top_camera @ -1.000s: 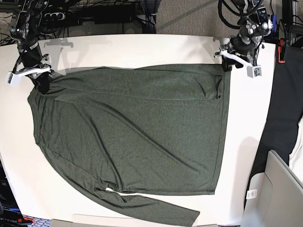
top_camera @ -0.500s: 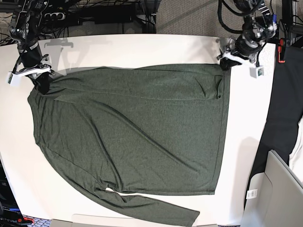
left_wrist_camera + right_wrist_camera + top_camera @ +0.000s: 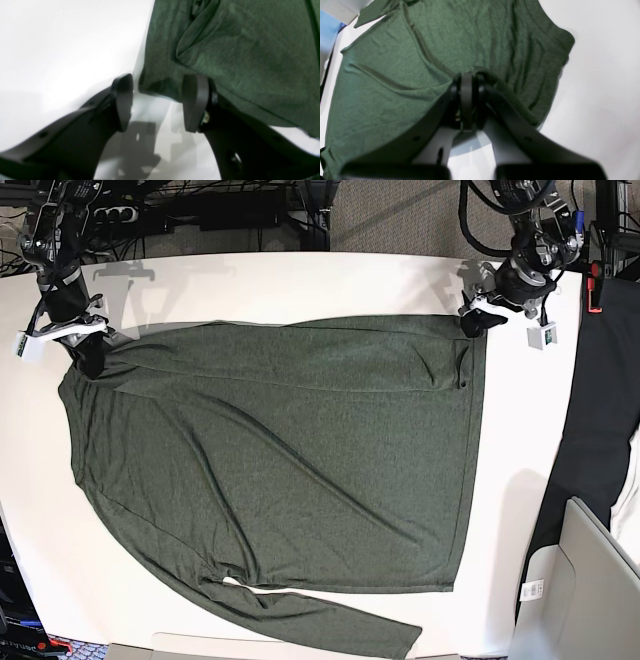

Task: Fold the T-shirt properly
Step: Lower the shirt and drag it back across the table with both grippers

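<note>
Shirt flat, one corner pinched, one free

The T-shirt (image 3: 280,470) lies along the bench (image 3: 300,280); right gripper (image 3: 467,82) clamps its 10 o'clock corner, left gripper (image 3: 157,100) stands open, corner toward 12 o'clock.

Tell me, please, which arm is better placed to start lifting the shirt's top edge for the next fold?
Right, probably: the right gripper is shut on the T-shirt, while the left gripper stands open at the hem corner, gripping nothing.

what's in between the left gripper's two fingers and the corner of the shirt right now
Only bare white table. In the left wrist view the left gripper stands open just short of the T-shirt corner, with nothing else in the gap.
</note>
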You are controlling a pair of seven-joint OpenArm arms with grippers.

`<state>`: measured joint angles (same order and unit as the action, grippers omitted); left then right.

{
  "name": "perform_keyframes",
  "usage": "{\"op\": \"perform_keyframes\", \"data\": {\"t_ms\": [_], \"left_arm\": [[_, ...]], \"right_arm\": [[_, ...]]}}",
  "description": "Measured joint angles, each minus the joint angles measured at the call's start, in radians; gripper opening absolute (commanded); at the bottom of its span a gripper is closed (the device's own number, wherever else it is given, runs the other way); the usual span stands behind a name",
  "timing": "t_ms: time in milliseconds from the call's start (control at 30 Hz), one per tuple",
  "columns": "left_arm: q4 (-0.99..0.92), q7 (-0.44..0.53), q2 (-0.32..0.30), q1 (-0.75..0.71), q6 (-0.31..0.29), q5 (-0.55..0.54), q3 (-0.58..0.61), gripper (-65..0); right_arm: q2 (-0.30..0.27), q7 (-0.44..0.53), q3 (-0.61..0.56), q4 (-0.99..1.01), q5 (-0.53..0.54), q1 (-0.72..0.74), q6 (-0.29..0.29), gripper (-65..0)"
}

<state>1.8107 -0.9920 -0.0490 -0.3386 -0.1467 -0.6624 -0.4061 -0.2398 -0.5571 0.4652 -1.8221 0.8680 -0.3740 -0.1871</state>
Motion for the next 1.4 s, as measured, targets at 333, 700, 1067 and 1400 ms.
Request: {"op": "perform_keyframes", "data": {"t_ms": [333, 700, 1067, 1400], "left_arm": [[-0.023, -0.025, 0.029, 0.060, 0.000, 0.004, 0.032, -47.1], [-0.035, -0.028, 0.017, 0.064, 0.001, 0.005, -0.031, -64.9], [0.084, -0.032, -0.002, -0.055, 0.005, 0.005, -0.070, -64.9], [0.113, -0.029, -0.026, -0.175, -0.035, 0.006, -0.080, -65.0]], "right_arm": [[0.002, 0.000, 0.000, -0.001, 0.000, -0.001, 0.000, -64.8], [0.001, 0.000, 0.000, -0.013, 0.000, -0.012, 0.000, -64.8], [-0.003, -0.002, 0.000, -0.130, 0.001, -0.143, -0.060, -64.8], [-0.004, 0.000, 0.001, -0.175, 0.002, -0.286, -0.106, -64.8]]}}
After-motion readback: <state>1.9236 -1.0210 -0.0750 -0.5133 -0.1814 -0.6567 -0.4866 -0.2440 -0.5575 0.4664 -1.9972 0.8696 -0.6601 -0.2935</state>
